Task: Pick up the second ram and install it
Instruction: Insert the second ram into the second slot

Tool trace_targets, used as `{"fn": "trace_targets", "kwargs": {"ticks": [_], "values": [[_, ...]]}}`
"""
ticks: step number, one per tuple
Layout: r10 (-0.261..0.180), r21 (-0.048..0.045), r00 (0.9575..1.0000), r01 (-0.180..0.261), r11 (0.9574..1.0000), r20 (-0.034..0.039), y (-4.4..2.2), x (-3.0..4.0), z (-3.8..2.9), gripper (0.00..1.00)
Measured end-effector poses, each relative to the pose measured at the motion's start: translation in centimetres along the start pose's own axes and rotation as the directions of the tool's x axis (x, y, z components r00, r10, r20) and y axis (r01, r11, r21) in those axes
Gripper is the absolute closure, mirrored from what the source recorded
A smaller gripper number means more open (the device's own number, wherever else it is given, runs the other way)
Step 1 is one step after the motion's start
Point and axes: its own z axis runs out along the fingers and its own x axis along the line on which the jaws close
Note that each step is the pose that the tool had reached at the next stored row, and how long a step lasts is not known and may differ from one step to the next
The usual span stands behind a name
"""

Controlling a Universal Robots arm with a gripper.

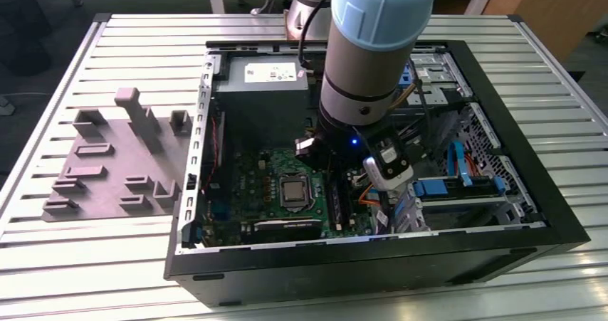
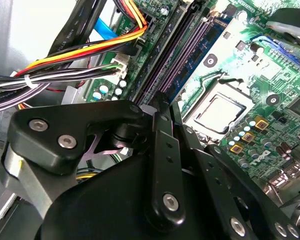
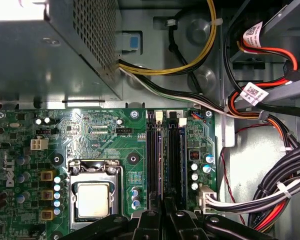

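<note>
**Arm down inside the computer case, over the memory slots**

I have the arm lowered into the open computer case (image 1: 532,214), which lies on its side on the slatted worktop (image 1: 114,264). The gripper (image 3: 164,210) sits directly above the memory slots (image 3: 165,155) on the green motherboard (image 3: 105,135), just beside the processor socket (image 3: 93,197). In both wrist views the jaws look drawn close together, lined up with the slots, and in the second wrist view a thin dark strip runs from between them along the slot rows (image 2: 182,65). I take that strip for the second ram, but I cannot tell whether the jaws are clamped on it or merely resting above it. Bundled cables (image 3: 285,190) hang just beside the slots. On the exterior view's left, the grey fixture tray (image 1: 114,164) stands on the worktop, well apart from the arm.
</note>
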Motion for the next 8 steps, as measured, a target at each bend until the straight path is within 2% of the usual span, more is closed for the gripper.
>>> {"fn": "trace_targets", "kwargs": {"ticks": [8], "values": [[0.000,-0.0002,1.0000,0.000,1.0000,0.0001,0.07,-0.04,0.02,0.86]]}}
